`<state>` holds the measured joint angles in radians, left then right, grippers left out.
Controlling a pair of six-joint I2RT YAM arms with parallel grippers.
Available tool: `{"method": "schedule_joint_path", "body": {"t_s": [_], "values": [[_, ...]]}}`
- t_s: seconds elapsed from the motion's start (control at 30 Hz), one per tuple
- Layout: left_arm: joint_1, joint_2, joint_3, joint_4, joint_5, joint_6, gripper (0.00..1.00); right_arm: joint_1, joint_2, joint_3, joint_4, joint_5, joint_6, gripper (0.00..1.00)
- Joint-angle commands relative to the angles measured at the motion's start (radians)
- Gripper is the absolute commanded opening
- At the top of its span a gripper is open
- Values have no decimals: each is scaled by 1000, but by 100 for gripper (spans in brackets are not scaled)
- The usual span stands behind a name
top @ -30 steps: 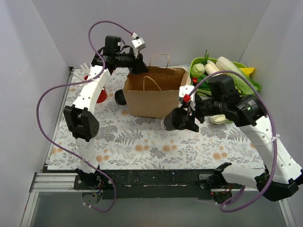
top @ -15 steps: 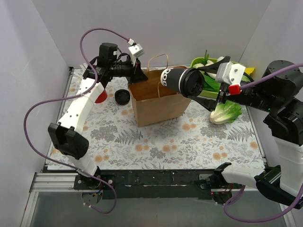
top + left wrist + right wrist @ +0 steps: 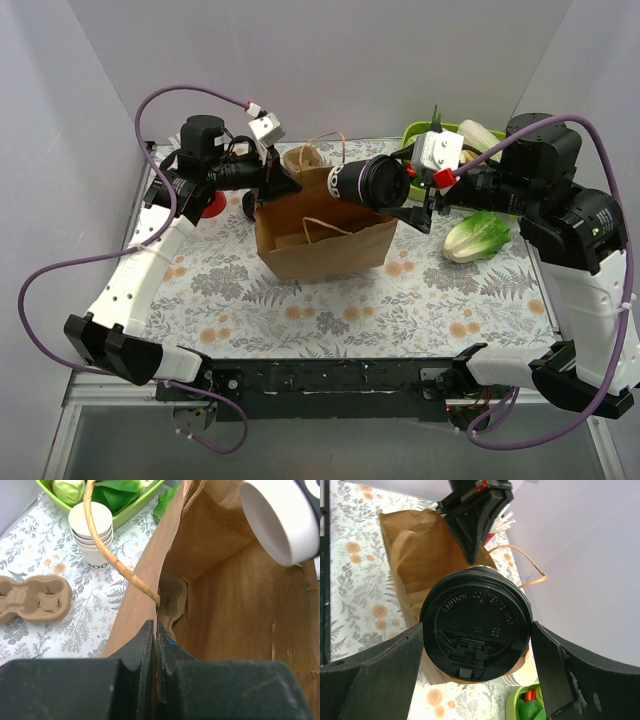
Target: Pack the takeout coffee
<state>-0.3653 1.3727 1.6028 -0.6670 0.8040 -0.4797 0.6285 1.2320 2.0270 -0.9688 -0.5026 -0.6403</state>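
The takeout coffee (image 3: 365,184), a cup with a round black lid (image 3: 476,625), hangs tilted over the open mouth of the brown paper bag (image 3: 325,238). My right gripper (image 3: 400,195) is shut on it, a finger on each side of the lid. In the left wrist view the cup's white bottom (image 3: 277,520) shows above the bag's opening. My left gripper (image 3: 156,630) is shut on the bag's left rim (image 3: 275,182). A tan pulp carrier (image 3: 172,605) stands inside the bag.
A second pulp carrier (image 3: 32,597) and a stack of white paper cups (image 3: 92,530) lie beyond the bag. A green tray of vegetables (image 3: 450,140) and a cabbage (image 3: 478,237) sit at the right. A red cup (image 3: 210,203) stands at the left.
My right arm lifted the coffee to above the bag's opening. The left gripper closed on the bag's rim and drew the bag left and nearer.
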Motion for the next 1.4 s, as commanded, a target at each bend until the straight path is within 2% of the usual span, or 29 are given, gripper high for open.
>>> {"method": "schedule_joint_path", "body": {"t_s": [0.0,0.13,0.23,0.27,0.4,0.7,0.93,1.0,1.07,1.1,1.2,1.27,1.37], "values": [[-1,-26,-30,32,1,-33,0,-3,20,21,-74,-83,-93,1],[-3,-44,-61,55,-9,-62,0,-3,38,-14,-168,-96,-217,1],[-3,-52,-75,61,-11,-69,0,13,41,-71,-166,-67,-272,1],[-6,-58,-76,69,-12,-72,7,26,46,-86,-156,-33,-274,1],[-9,-70,-95,69,0,-74,14,39,83,-109,-96,21,-272,1],[-12,-99,-129,76,20,-92,13,65,178,-142,-90,-22,-341,1],[-11,-101,-67,90,21,-111,16,100,225,-155,-79,-13,-390,1],[-11,-101,-31,107,20,-120,31,123,225,-197,-88,5,-438,1],[-11,-101,-5,130,2,-128,54,161,215,-224,-123,36,-484,1],[-12,-98,29,135,-15,-129,59,172,205,-255,-149,44,-504,1],[-6,-96,83,145,-103,-128,68,206,135,-338,-160,58,-509,1],[8,-93,92,147,-176,-137,70,233,72,-375,-159,76,-513,1],[15,-103,31,144,-245,-135,72,255,21,-396,-159,87,-516,1]]}}
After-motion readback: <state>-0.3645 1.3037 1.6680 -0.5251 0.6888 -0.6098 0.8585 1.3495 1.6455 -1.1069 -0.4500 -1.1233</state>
